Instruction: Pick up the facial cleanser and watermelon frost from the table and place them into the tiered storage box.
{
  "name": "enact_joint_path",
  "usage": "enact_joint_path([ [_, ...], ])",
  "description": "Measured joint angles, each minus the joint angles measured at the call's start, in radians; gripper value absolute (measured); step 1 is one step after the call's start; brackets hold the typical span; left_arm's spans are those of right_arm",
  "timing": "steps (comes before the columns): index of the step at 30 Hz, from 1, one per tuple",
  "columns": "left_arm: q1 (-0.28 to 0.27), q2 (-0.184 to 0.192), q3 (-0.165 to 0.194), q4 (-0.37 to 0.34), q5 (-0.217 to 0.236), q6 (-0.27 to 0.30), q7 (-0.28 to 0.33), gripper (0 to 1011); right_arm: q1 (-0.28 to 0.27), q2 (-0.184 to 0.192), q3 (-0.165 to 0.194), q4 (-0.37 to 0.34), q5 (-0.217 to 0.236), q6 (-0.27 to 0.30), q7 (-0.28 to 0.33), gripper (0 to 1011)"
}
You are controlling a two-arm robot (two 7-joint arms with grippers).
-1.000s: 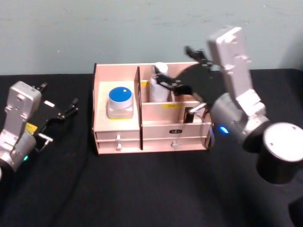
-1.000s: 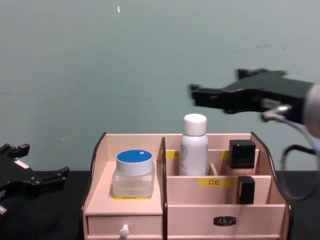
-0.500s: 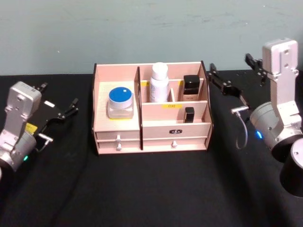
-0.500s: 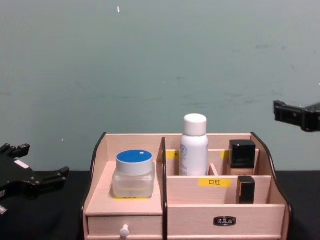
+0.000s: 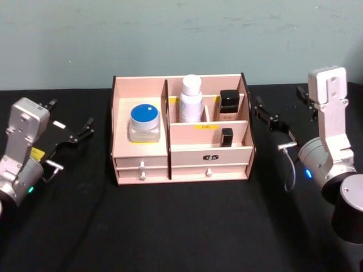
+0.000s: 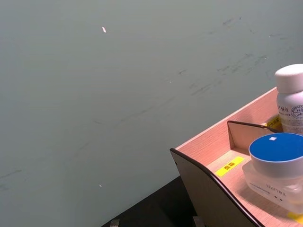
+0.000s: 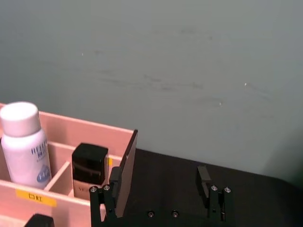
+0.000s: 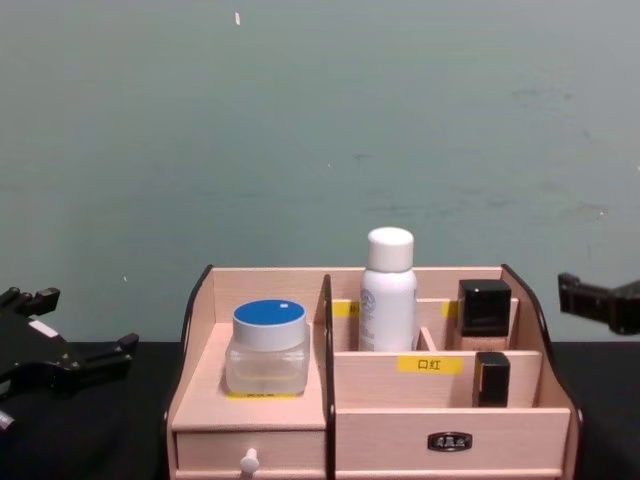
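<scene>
head view: black table [image 5: 170, 226], teal wall [image 5: 170, 34].

The tiered storage box [image 5: 180, 136] sits mid-frame in the head view. In its left compartment stands a jar [image 5: 144, 123]; right of that, in the rear row, a bottle [image 5: 191, 99], then a small capped container [image 5: 229, 105] (another [image 5: 227, 136] sits one tier lower, in front). The left gripper [image 5: 69, 131] lies at the frame's left, the right gripper [image 5: 283, 113] at its right, both apart from the box.

Even, soft indoor light; slight blur, faint shadows.
</scene>
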Motion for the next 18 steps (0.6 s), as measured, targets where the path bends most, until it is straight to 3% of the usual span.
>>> enact_joint_path([
  [18, 0.000, 0.000, 0.000, 0.000, 0.000, 0.000, 0.000, 1001, 0.002, 0.000, 0.000, 0.003, -0.003, 0.004, 0.005, 1000],
])
